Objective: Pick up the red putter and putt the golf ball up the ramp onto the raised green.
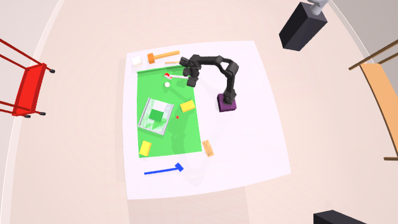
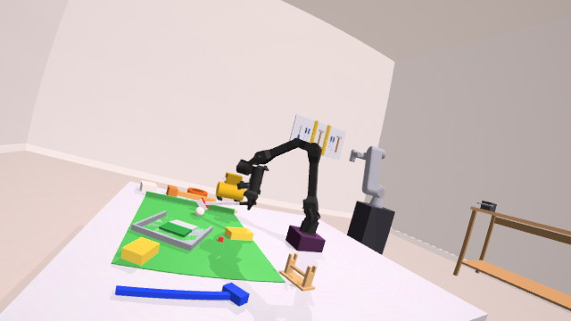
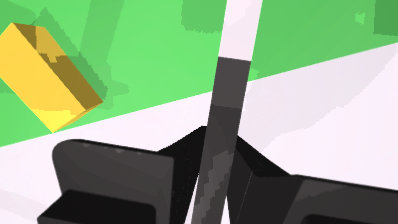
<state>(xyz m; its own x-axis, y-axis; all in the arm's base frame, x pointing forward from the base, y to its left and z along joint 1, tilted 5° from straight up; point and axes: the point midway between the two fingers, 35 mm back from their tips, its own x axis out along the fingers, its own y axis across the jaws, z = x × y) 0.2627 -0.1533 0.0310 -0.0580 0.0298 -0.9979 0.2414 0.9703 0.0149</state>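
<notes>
The red putter's head [image 1: 167, 75] [image 2: 203, 203] is just behind the white golf ball [image 1: 167, 84] [image 2: 200, 211], with a small gap in the top view. Whether it touches the mat is unclear. My gripper [image 1: 191, 82] [image 2: 251, 205] [image 3: 215, 133] is shut on the putter's dark grip. The putter's white shaft [image 1: 179, 76] [image 2: 225, 203] [image 3: 240, 30] runs out from it over the mat. The ball rests on the green mat [image 1: 149, 84] [image 2: 201, 263]. The raised green [image 1: 156, 115] [image 2: 175, 228] lies beyond the ball, within grey walls [image 1: 168, 120] [image 2: 162, 240], beside the white ramp [image 1: 159, 106].
Yellow blocks [image 1: 187, 106] [image 1: 145, 148] [image 2: 239, 234] [image 2: 140, 251] and a small red cube [image 1: 177, 117] [image 2: 220, 239] are on the mat. A wooden stand [image 1: 208, 148] [image 2: 298, 275] and a blue club [image 1: 160, 171] [image 2: 174, 293] lie outside it. An orange mallet [image 1: 166, 55] is at the back.
</notes>
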